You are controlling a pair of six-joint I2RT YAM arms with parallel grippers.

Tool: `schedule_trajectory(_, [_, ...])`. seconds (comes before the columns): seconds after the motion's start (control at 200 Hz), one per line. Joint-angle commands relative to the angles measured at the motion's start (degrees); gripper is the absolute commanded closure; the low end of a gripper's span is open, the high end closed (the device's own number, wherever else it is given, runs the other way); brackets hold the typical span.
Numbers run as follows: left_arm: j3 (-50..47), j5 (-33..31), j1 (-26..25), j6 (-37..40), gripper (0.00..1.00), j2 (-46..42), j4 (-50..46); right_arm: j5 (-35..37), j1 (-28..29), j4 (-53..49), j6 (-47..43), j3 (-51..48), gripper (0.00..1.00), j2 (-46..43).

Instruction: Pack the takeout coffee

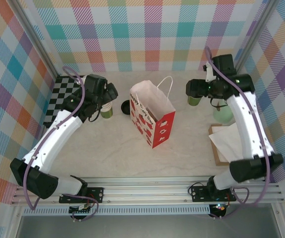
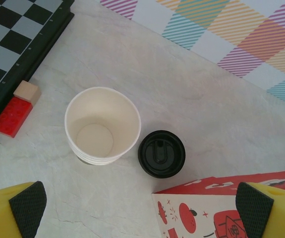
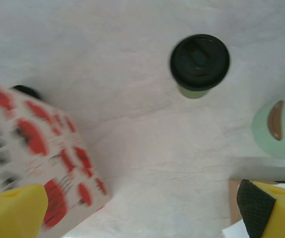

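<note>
While left fingers (image 2: 27, 207) and right fingers (image 3: 255, 210) gape, the black-lidded paper cup (image 3: 199, 62) stands free.

The desk (image 2: 221, 99) is pale and stone-like, smooth and matt, with faint veins. The bag (image 1: 154, 121) is thin printed paper. The coffee (image 3: 192, 91) is a paper cup under a black plastic lid (image 3: 200, 57) with a dull sheen. The stacked cups (image 2: 102, 124) are matt paper. The left claw (image 2: 141, 209) is yellow plastic with rough, black, dimpled pads (image 2: 28, 209).
</note>
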Motion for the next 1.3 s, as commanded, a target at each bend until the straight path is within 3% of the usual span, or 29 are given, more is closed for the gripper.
schedule_trajectory(0.0, [-0.88,-2.58,1.11,-0.84,0.0,-1.18,0.23,3.15,-2.49,0.49,-4.95,1.92,0.0,9.55])
schedule_trajectory(0.375, [-3.01,-6.82,1.71,-0.69,0.0,-2.13,-0.8,1.5,-4.46,8.86,-11.61,7.66,0.0,25.59])
schedule_trajectory(0.535, [-2.94,-7.65,1.81,-0.6,0.0,-1.73,-1.59,6.54,-4.64,9.52,-12.85,11.21,0.0,30.46])
schedule_trajectory(0.88, [-3.72,-9.37,1.94,-0.5,0.0,-2.57,-2.41,5.01,-5.76,6.76,-13.62,19.2,0.0,38.02])
schedule_trajectory(1.3, [-3.74,-9.91,1.94,-0.35,0.0,-2.45,-2.71,4.26,-5.99,4.98,-15.83,21.46,0.0,41.47])
